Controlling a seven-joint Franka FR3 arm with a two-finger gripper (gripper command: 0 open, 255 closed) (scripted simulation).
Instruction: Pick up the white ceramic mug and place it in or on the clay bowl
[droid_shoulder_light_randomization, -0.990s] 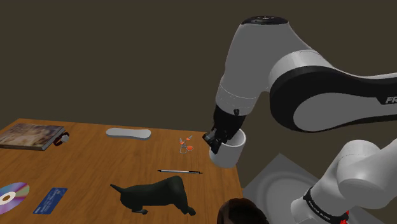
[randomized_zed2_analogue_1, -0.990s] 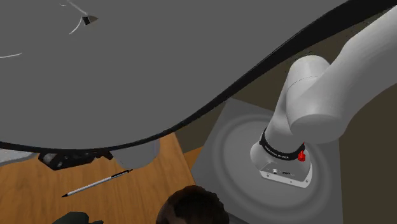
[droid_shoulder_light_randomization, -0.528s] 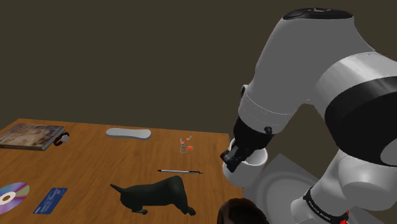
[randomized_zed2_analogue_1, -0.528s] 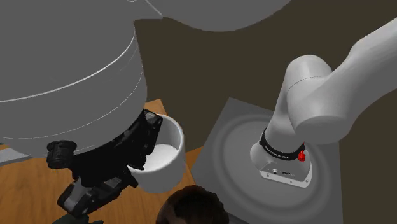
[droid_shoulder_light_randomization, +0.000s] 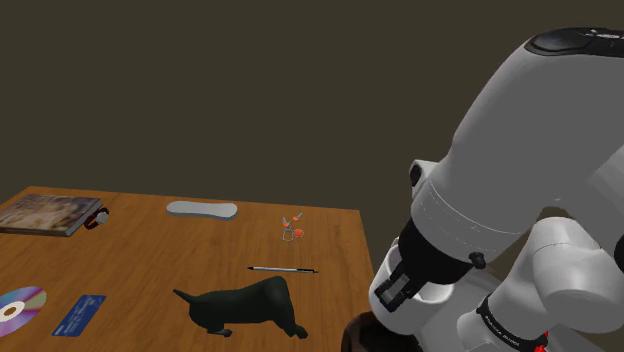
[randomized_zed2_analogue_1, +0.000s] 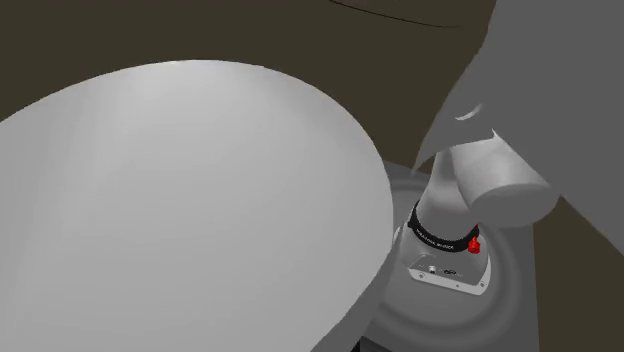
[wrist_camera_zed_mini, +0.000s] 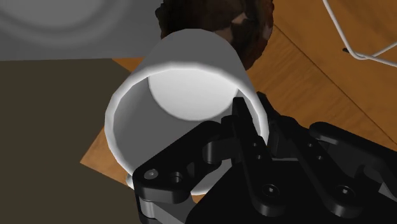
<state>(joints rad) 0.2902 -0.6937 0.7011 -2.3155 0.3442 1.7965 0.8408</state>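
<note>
You had the white arm (droid_shoulder_light_randomization: 520, 170) filling three o'clock of the shoulder view, above the wooden table's (droid_shoulder_light_randomization: 150, 260) near corner. The dark brown bowl (droid_shoulder_light_randomization: 358, 338) sat at six o'clock. The white mug (droid_shoulder_light_randomization: 405, 320) hung tilted at the bowl's two o'clock; whether they touched, you could not tell. Your gripper (wrist_camera_zed_mini: 251, 118) clamped the mug's wall, one finger inside it. A pen (droid_shoulder_light_randomization: 283, 269) lay at the bowl's ten o'clock.
</note>
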